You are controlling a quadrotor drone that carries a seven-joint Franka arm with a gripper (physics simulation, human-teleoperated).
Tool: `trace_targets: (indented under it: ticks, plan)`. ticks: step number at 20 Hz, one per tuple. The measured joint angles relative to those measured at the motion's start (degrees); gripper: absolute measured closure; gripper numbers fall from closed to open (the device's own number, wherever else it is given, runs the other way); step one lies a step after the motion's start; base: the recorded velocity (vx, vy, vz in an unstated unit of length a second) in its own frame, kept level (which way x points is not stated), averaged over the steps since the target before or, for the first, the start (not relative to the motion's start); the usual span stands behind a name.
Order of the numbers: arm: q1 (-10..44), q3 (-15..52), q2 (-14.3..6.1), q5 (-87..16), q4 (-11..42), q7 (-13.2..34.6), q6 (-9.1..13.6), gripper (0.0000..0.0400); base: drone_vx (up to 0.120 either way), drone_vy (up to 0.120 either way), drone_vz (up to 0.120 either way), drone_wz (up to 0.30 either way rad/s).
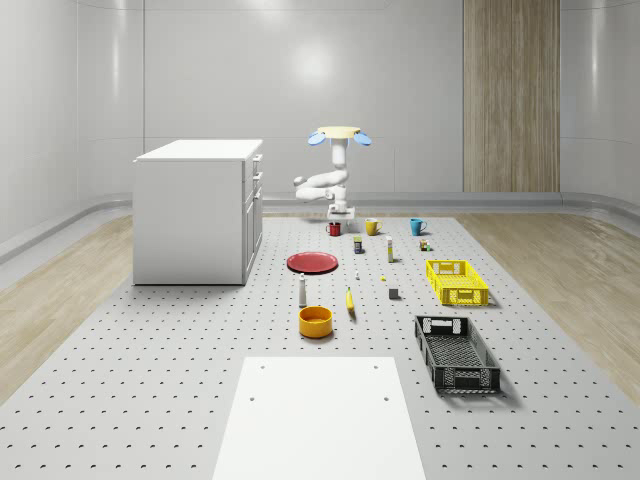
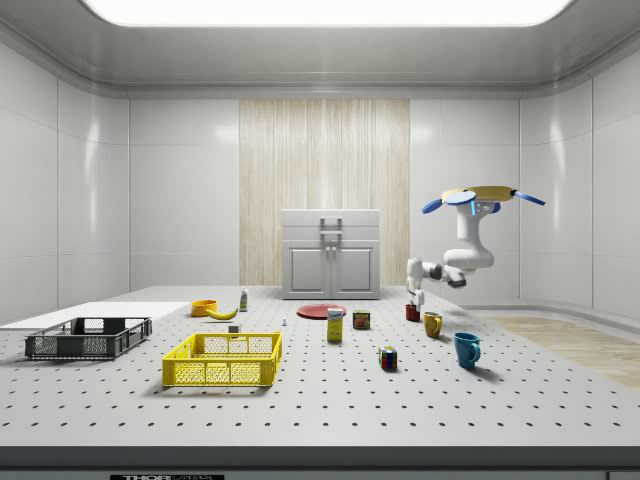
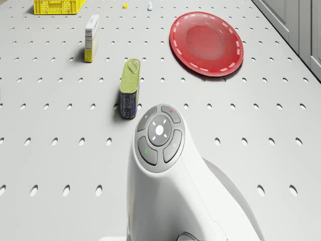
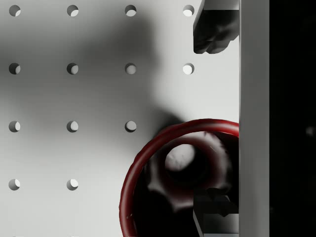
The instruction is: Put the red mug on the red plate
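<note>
Pale grey walls and one wood-panelled strip are enclosing a wide perforated bench (image 1: 150, 380), with a white cabinet (image 1: 195, 210) standing on it. At the far end in the whole-scene view, the drone (image 1: 338, 135) is hovering over the bench. Its arm (image 1: 325, 182) is hanging down and folding back under it. The end effector (image 1: 341, 213) is pointing straight down just above the red mug (image 1: 334, 229), which is standing upright on the bench.

Seen along the wrist, the fingers (image 4: 212, 29) are standing spread. One is hanging outside the mug's rim (image 4: 148, 148) and the other is over its dark inside. I cannot tell whether either is touching it.

In the whole-scene view, the red plate (image 1: 313, 262) is lying flat at about 7 o'clock from the mug, near it but apart. The yellow mug (image 1: 372, 227) is sitting at 3 o'clock from the red one, and the blue mug (image 1: 417, 226) is further along the same line. The yellow crate (image 1: 456, 281) is resting at about 4 o'clock, well apart, with the black crate (image 1: 456, 353) beyond it toward 5 o'clock.
</note>
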State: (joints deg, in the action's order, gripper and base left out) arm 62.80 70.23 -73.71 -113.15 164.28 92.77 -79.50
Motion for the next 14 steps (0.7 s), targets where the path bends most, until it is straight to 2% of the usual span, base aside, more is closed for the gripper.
trace_targets:
  ticks: [11, 14]
  plan:
    - [0.39, -2.49, -2.17, -1.90, -0.88, -0.03, -3.08, 0.0000, 0.000, 0.000, 0.000, 0.000]
    - [0.47, -2.58, -2.58, -1.89, -0.97, -0.01, -3.54, 0.0146, 0.000, 0.000, 0.000, 0.000]
